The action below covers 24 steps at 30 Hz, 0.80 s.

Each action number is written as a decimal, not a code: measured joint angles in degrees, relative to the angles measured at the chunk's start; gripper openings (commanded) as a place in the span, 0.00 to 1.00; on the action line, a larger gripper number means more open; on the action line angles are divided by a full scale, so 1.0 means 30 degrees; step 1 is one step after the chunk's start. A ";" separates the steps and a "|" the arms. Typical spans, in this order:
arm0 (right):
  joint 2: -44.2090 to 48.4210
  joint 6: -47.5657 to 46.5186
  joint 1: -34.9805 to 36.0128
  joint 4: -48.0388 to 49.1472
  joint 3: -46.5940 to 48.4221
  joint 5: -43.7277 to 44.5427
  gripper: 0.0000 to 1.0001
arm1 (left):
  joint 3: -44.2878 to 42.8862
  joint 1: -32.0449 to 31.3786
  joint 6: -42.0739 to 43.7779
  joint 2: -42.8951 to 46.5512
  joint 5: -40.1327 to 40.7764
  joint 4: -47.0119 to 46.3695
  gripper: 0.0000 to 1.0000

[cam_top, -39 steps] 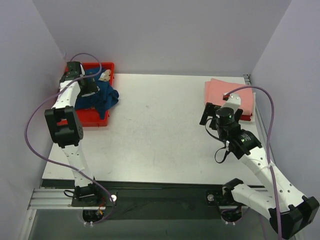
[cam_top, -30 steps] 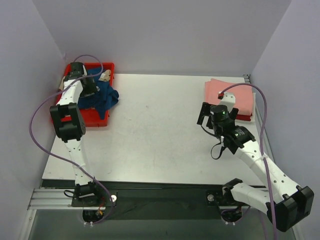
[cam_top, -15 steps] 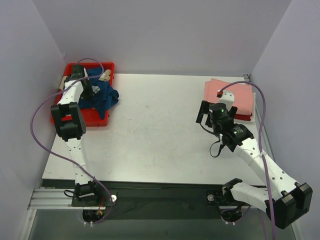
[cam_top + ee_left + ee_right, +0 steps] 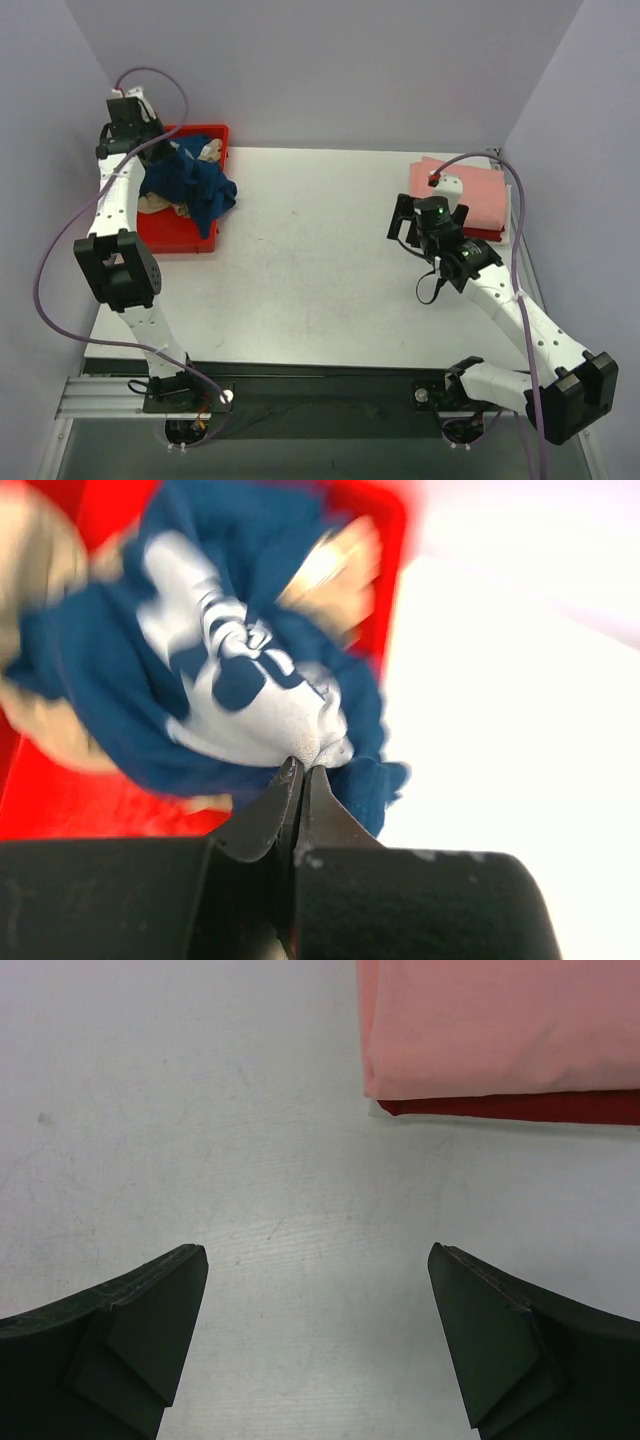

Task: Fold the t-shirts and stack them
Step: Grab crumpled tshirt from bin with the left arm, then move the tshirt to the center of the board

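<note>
navy t-shirt (image 4: 245,685) in left pincer (image 4: 301,771), beige t-shirt (image 4: 156,203) in red bin (image 4: 186,240)

You are seeing the navy t-shirt (image 4: 120,680) as soft, crumpled matt cloth with a smoother white print. The red bin (image 4: 185,235) is looking like plastic. The table (image 4: 250,1160) is showing a smooth, faintly scuffed matt top. The salmon-pink t-shirt (image 4: 500,1020) is lying as smooth, uncreased cloth.
</note>
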State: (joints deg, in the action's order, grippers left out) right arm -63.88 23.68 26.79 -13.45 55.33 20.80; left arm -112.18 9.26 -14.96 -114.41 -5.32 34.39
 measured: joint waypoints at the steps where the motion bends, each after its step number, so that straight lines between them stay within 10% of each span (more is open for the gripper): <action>1: -0.0138 -0.0051 -0.0051 0.0007 0.0131 -0.0109 1.00 | 0.0036 0.0000 -0.0182 0.0787 -0.0415 -0.0321 0.00; 24: -0.1158 -0.0852 -0.1027 0.0335 0.1443 -0.1399 1.00 | -0.3723 -0.5151 -0.5566 0.6615 -0.9690 -0.4211 0.00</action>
State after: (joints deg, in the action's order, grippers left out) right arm -67.35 21.12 23.70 -12.45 59.66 16.60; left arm -123.35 -6.20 -31.66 -94.56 -34.39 21.76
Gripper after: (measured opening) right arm 0.999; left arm 0.026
